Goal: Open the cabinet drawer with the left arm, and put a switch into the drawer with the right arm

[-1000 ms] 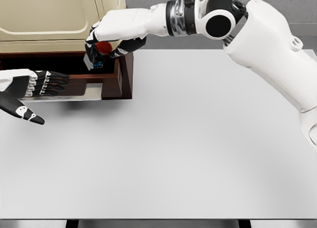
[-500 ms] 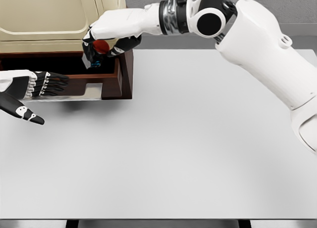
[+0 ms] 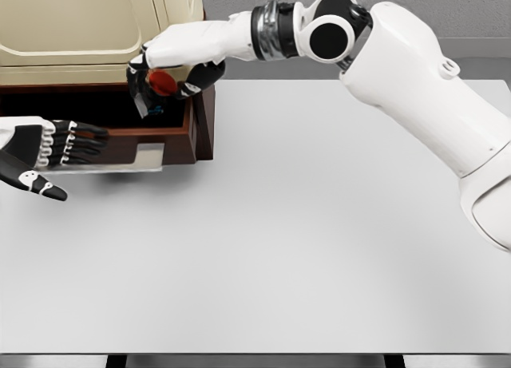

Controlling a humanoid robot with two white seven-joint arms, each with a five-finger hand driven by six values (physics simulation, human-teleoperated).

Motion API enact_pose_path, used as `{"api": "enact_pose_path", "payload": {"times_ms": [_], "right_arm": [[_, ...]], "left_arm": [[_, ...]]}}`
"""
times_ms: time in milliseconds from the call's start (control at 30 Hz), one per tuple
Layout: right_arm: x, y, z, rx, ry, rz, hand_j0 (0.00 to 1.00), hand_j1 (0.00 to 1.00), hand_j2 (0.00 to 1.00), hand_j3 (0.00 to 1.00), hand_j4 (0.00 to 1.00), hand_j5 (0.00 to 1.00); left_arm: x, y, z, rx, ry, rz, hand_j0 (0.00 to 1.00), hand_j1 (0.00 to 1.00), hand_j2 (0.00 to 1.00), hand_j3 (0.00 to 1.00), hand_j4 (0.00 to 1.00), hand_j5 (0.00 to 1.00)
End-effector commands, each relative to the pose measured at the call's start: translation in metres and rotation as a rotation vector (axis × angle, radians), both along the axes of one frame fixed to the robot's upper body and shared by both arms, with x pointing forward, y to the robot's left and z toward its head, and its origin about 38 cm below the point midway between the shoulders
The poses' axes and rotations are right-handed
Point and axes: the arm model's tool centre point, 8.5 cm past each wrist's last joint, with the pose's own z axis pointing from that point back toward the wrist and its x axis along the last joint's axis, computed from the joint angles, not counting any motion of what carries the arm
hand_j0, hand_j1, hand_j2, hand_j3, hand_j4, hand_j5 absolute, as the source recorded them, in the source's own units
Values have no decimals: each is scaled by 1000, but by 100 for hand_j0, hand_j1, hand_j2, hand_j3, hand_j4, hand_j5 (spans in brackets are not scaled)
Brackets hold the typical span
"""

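Observation:
The cream cabinet (image 3: 88, 25) stands at the table's far left, its dark wooden drawer (image 3: 196, 128) pulled out. My right hand (image 3: 164, 77) reaches over the drawer's right end, shut on the switch (image 3: 163, 82), a grey box with a red round button and a blue mark. The switch hangs just above the drawer's inside. My left hand (image 3: 56, 148) rests at the drawer's front left, its fingers stretched flat along the drawer front and holding nothing.
The white table (image 3: 303, 240) spreads to the right and toward me. My right arm (image 3: 399, 81) crosses its back right part. The table's near edge runs along the bottom of the view.
My right hand has carried the switch a little left and further over the drawer. My left hand has drifted slightly left and down.

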Motion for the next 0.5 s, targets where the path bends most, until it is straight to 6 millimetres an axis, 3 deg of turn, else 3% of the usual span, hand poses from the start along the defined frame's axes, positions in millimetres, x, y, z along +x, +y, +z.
{"api": "enact_pose_path", "payload": {"times_ms": [0,133,200,233,333,467], "right_arm": [[6,-3,-2,-19,-24,-42,100,100,100,100,100,100],[-1,2,2,-13,-40,-11,100,100,100,100,100,100],[-18,6,11,-4,-76,50,100,100,100,100,100,100],[-26,-1,17,-3,-108,82,100,100,100,100,100,100],[-49,-44,26,-18,-207,195,100,100,100,100,100,100],[-30,-114,24,-22,-195,45,100,100,100,100,100,100]], "left_arm": [[-2,6,-21,119,35,12,100,100,100,100,100,100],[-3,7,-22,124,64,24,100,100,100,100,100,100],[-3,7,-21,124,63,24,100,100,100,100,100,100],[-2,7,-21,122,60,23,100,100,100,100,100,100],[-2,7,-21,122,60,23,100,100,100,100,100,100],[-1,7,-17,119,50,24,100,100,100,100,100,100]]}}
